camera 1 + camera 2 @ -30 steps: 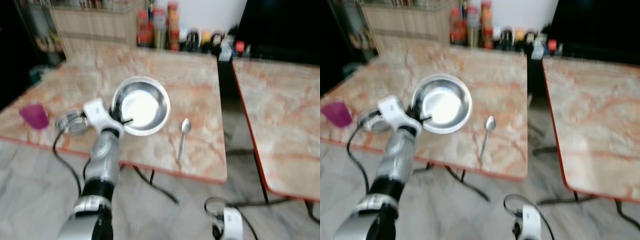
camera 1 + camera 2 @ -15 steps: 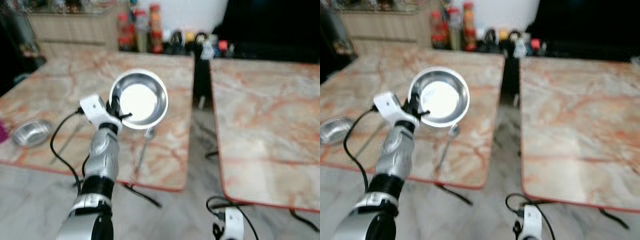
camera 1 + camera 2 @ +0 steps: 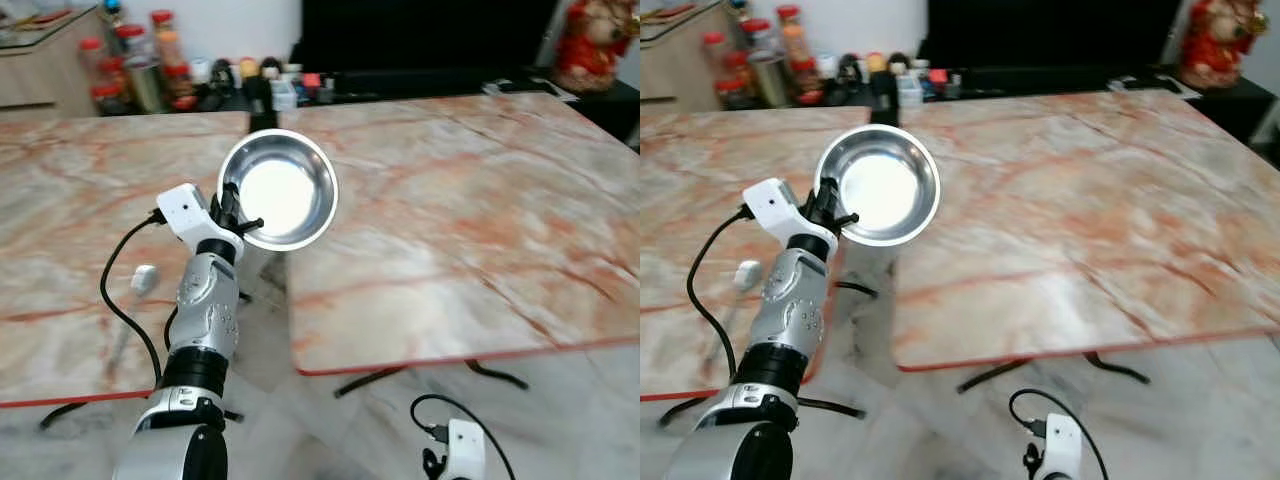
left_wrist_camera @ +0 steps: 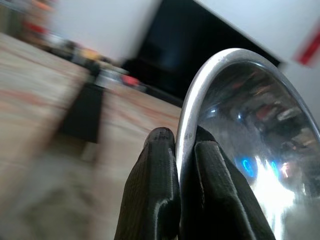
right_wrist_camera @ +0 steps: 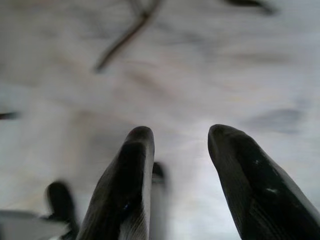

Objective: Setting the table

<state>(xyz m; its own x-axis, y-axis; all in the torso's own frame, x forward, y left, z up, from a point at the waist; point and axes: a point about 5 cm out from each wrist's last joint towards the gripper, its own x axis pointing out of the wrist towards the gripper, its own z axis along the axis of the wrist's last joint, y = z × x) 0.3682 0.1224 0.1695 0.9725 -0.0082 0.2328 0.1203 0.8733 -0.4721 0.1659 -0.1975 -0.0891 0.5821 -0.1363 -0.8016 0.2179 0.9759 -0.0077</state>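
Note:
My left gripper (image 3: 235,208) is shut on the rim of a shiny steel bowl (image 3: 285,190) and holds it in the air, tilted toward me, above the gap between two marble tables. In the left wrist view both black fingers (image 4: 155,170) pinch the rim of the bowl (image 4: 250,150). A steel spoon (image 3: 143,279) lies on the left table (image 3: 60,220). The right table (image 3: 450,230) stretches bare to the right. My right gripper (image 5: 180,150) hangs low over the floor, open, with nothing between its fingers.
Bottles and jars (image 3: 150,80) crowd together behind the left table. A dark screen (image 3: 420,40) and a red figurine (image 3: 590,45) stand behind the right table. Table legs and cables (image 3: 480,375) run across the floor under the tables.
The view has swung right: the purple cup and small bowl have left the picture and the right table fills more of it. The bowl stays in my left gripper, lifted off the left table.

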